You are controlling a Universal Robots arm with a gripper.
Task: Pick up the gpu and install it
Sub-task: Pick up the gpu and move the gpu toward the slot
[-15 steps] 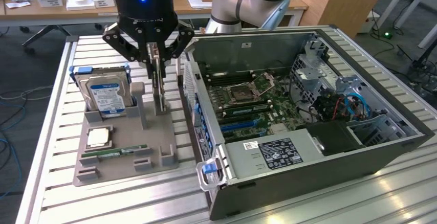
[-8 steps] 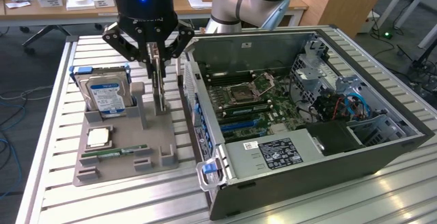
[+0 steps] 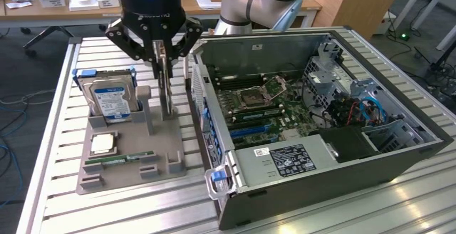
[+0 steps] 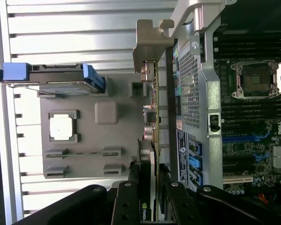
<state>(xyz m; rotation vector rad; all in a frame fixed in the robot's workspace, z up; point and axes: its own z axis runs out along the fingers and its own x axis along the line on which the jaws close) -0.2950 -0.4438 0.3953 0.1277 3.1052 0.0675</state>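
1. One claw on the black arm head. Its fingers are closed narrow on the gpu, pinching the card's upper part from both flat sides.
2. Gpu: thin card, upright on edge, seen nearly edge-on in the ext. view. It sits over the gray tray, btwn the hard drive and the pc case. Can't tell if its lower end touches the tray.
3. Wrist view: gpu is edge-on w/ a green board strip. A silvery bracket is at the end far from the claw. The card runs just beside the case's perforated metal wall.
4. Hard drive: silver w/ blue label and blue end rails, standing tilted in a tray slot.
5. Tray also holds:
   - a square processor chip lying flat in its pocket
   - a slim green memory stick lying near the chip
6. Case lies on its side, open, on the ext. view's right. The motherboard is exposed.
7. Slatted metal table carries both tray and case. The two are close side by side.
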